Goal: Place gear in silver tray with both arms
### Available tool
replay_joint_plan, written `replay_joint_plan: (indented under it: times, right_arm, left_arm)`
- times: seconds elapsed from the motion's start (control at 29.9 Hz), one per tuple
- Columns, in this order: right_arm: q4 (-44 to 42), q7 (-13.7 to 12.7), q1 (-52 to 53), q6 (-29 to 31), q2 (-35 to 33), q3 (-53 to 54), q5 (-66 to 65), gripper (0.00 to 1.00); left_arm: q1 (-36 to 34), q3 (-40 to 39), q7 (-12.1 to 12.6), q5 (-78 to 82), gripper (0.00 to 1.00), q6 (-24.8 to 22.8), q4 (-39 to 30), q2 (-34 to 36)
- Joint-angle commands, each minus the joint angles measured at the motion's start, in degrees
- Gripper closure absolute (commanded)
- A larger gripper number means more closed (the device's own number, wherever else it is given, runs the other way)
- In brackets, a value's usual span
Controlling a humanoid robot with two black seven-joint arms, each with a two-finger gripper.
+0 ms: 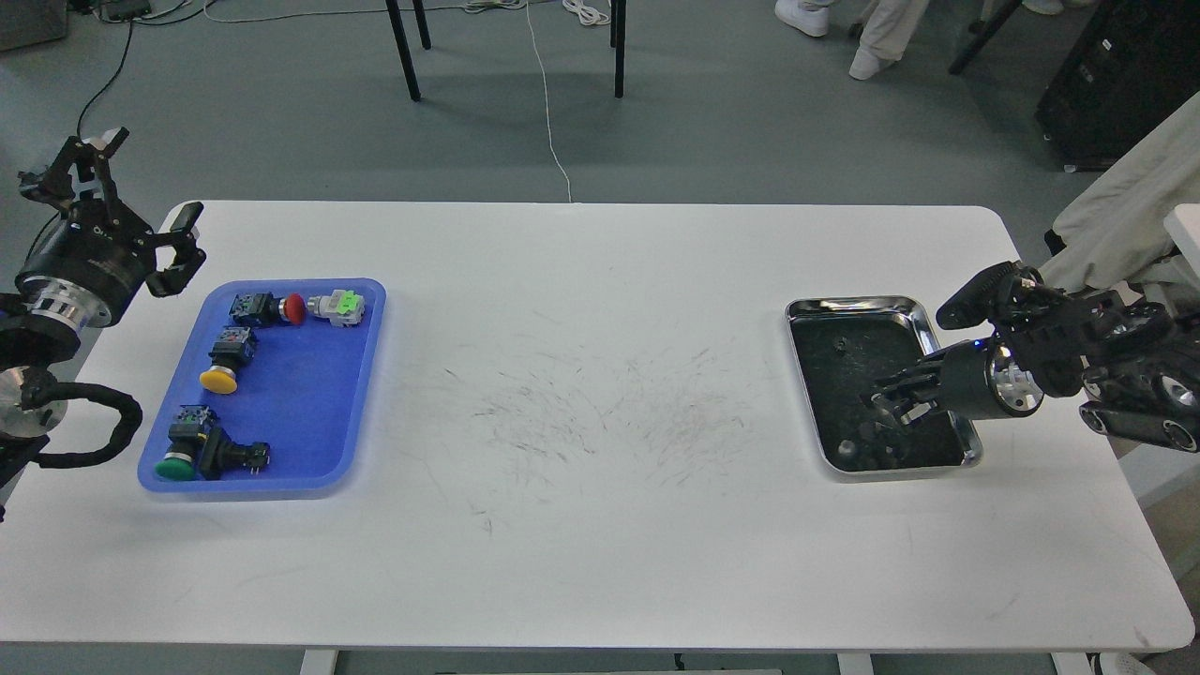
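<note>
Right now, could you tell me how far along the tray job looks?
Done: nothing clearly; the silver tray shows only small dark bits I cannot identify. In hand: the right gripper hangs over it, grip unclear. Left: the left gripper is open, and the buttons sit in the blue tray.

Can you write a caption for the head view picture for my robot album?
Right gripper reaches over the silver tray; left gripper waits beside the blue tray of push buttons.

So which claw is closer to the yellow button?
The left claw. It hovers beyond the blue tray's far left corner, with the yellow button inside that tray. The right claw is across the table, over the silver tray.
</note>
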Motion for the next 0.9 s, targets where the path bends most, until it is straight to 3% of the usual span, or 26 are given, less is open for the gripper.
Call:
replay_joint_plan:
  times: [0.0, 0.17, 0.3, 0.53, 0.87]
  right_arm:
    - [0.1, 0.0, 0.1, 0.0, 0.0, 0.4, 0.0, 0.5]
    - [0.9, 0.0, 0.9, 0.0, -1.0, 3.7, 1.0, 0.23]
    - [0.5, 0.0, 0.4, 0.2, -4.6, 15.9, 1.2, 0.04]
    - [0.9, 0.0, -0.5, 0.6, -8.2, 39.5, 10.5, 0.04]
    - [-2.5, 0.0, -2.1, -1.8, -3.0, 54.0, 32.8, 0.04]
  left_arm:
    - [0.0, 0.0, 0.0, 0.1, 0.01, 0.0, 0.0, -0.2]
    - [0.0, 0.1, 0.0, 0.1, 0.01, 0.4, 0.0, -0.2]
    - [0.2, 0.1, 0.0, 0.2, 0.01, 0.4, 0.0, -0.1]
    - [0.3, 0.2, 0.0, 0.2, 0.01, 0.5, -0.2, 0.0]
    - [0.3, 0.3, 0.0, 0.2, 0.01, 0.3, -0.5, 0.7]
